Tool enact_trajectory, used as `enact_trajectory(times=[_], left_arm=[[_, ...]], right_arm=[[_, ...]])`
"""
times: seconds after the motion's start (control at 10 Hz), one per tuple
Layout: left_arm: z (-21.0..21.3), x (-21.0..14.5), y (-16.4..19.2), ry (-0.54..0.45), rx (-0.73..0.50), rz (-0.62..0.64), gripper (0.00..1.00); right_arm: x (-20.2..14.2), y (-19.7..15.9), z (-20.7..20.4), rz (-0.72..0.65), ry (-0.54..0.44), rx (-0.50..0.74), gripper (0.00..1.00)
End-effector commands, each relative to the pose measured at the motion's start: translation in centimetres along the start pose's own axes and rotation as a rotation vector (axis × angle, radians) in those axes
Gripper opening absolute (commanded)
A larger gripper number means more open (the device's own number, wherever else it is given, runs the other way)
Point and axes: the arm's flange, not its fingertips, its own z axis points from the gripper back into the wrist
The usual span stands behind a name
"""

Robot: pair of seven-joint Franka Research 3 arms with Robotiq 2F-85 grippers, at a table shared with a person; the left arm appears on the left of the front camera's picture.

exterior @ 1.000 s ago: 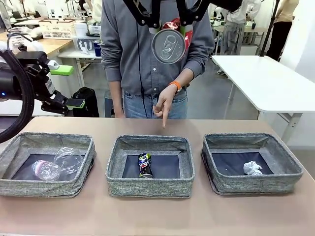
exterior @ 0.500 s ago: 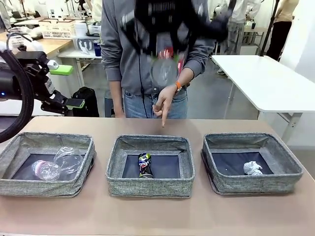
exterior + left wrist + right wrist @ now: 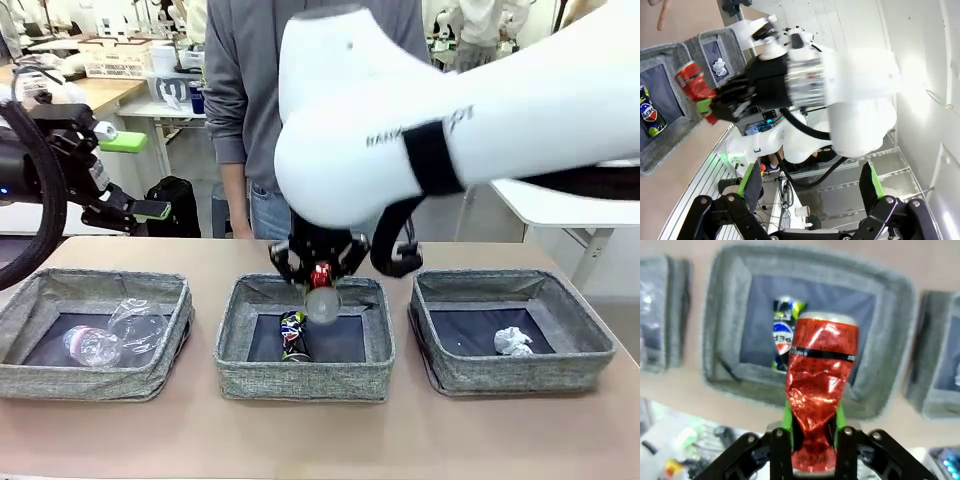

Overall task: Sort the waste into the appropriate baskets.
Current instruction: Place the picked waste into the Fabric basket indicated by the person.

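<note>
My right gripper [image 3: 320, 268] hangs over the far half of the middle basket [image 3: 236, 372], shut on a crushed red can [image 3: 322, 298] whose silver end faces the camera. In the right wrist view the red can [image 3: 822, 385] stands between the green pads of that gripper [image 3: 815, 440], above the middle basket [image 3: 720, 340]. A crushed black printed can [image 3: 292, 336] lies in that basket. The left basket [image 3: 90, 382] holds a clear plastic cup [image 3: 140, 322] and a clear bottle [image 3: 92, 346]. A white paper ball [image 3: 514, 342] lies in the right basket [image 3: 520, 378]. My left gripper [image 3: 132, 176] is open, high at the left.
The big white right arm [image 3: 450, 110] crosses the upper middle of the front view and hides most of the person [image 3: 235, 100] at the far side. The left wrist view shows its own open gripper [image 3: 810, 185] and a fingertip of the person [image 3: 664, 15].
My right arm has swung down with the red can from high in front of the person to just over the middle basket. The person's pointing hand is now hidden. The left arm stayed still.
</note>
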Motion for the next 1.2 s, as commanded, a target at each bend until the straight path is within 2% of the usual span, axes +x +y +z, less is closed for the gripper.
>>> enact_trajectory(times=[0.0, 0.7, 0.8, 0.9, 1.0, 1.1], left_arm=[[-0.3, -0.5, -0.1, -0.007, -0.021, -0.021, 1.0], [-0.3, -0.5, -0.1, -0.007, -0.021, -0.021, 1.0], [-0.3, -0.5, -0.1, -0.007, -0.021, -0.021, 1.0], [-0.3, -0.5, -0.1, -0.007, -0.021, -0.021, 1.0], [-0.3, -0.5, -0.1, -0.007, -0.021, -0.021, 1.0], [-0.3, -0.5, -0.1, -0.007, -0.021, -0.021, 1.0]], right_arm=[[-0.6, -0.7, -0.8, 0.037, 0.029, 0.069, 0.34], [-0.7, -1.0, -0.8, 0.009, 0.018, 0.036, 0.34], [-0.6, -1.3, -0.7, -0.015, -0.02, 0.037, 0.72], [-0.6, -1.6, -0.7, -0.02, -0.037, 0.04, 0.92], [-0.6, -1.7, -0.6, -0.026, -0.039, 0.043, 1.0], [-0.7, -1.9, -0.6, -0.028, -0.038, 0.048, 1.0]])
